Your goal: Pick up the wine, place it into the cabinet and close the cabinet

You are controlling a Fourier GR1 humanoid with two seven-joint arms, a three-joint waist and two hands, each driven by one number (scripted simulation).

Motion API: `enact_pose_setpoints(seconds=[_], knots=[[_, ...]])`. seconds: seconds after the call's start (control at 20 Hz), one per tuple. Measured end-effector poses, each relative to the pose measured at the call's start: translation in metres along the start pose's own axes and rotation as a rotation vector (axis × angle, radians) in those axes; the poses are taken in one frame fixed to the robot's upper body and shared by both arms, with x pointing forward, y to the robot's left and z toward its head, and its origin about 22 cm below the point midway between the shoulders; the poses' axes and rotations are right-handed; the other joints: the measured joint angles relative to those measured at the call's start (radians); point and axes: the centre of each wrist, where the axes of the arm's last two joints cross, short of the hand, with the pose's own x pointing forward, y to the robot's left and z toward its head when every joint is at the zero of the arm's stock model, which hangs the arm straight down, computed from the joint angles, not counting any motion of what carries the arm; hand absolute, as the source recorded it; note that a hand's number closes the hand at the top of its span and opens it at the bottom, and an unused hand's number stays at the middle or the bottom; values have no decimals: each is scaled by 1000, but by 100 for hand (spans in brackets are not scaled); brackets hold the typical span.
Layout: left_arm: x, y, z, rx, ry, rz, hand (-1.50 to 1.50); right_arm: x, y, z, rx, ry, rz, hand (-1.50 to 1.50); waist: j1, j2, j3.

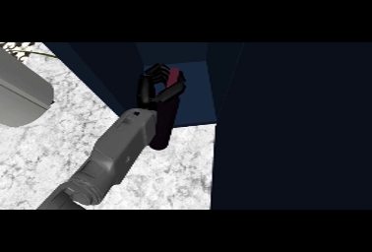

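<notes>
1. I am looking down on a white, speckled bench (167,182). A dark blue cabinet (190,101) is standing at its far side, with the compartment facing the robot and lying open.
2. The left robot hand (151,87) is coming in from the lower left on a grey forearm (120,145). Its black fingers are curling round the wine bottle (163,134) and clamping it near the upper part.
3. The wine bottle is being held at the cabinet's mouth. The red band at its upper end is showing against the blue inside of the compartment. Its dark lower end is showing over the bench, just in front of the cabinet's front edge. I cannot tell whether it is touching the compartment floor.
4. A tall dark panel is filling the right side of the view. I am taking it for the cabinet door (291,123), standing swung open.
5. The right robot hand is not showing anywhere.
6. A grey rounded object (22,93) is sitting at the upper left, well apart from the cabinet.
7. Judging progress: the pick-up is looking finished, and the placing is looking about halfway along.
8. What I am judging to be left: carrying the bottle fully inside, setting it down, letting go, drawing the arm out, and swinging the door shut.
</notes>
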Motion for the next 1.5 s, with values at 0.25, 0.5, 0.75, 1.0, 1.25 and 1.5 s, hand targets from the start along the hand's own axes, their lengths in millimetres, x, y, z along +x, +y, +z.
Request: enact_pose_setpoints(seconds=[0.25,0.5,0.75,1.0,1.25,1.5], knots=[[5,-2,-6,11,2,-20,150,-1,-4,2,-4,-4,1,-150,-3,5,-1],[17,-6,-15,15,-4,-47,150,-2,-5,3,-4,-5,3,-150,-6,6,-1],[26,-4,-23,22,-20,-53,150,1,-3,4,-1,-9,5,-150,-1,7,-2],[36,0,-34,58,-35,-94,150,2,-4,2,4,-8,9,-150,-4,10,-2],[35,8,-37,89,-33,-141,-150,2,-2,3,17,-7,12,-150,-11,14,-2],[33,12,-36,106,-31,-202,-150,2,-2,1,10,-15,8,-150,-11,15,-2]])
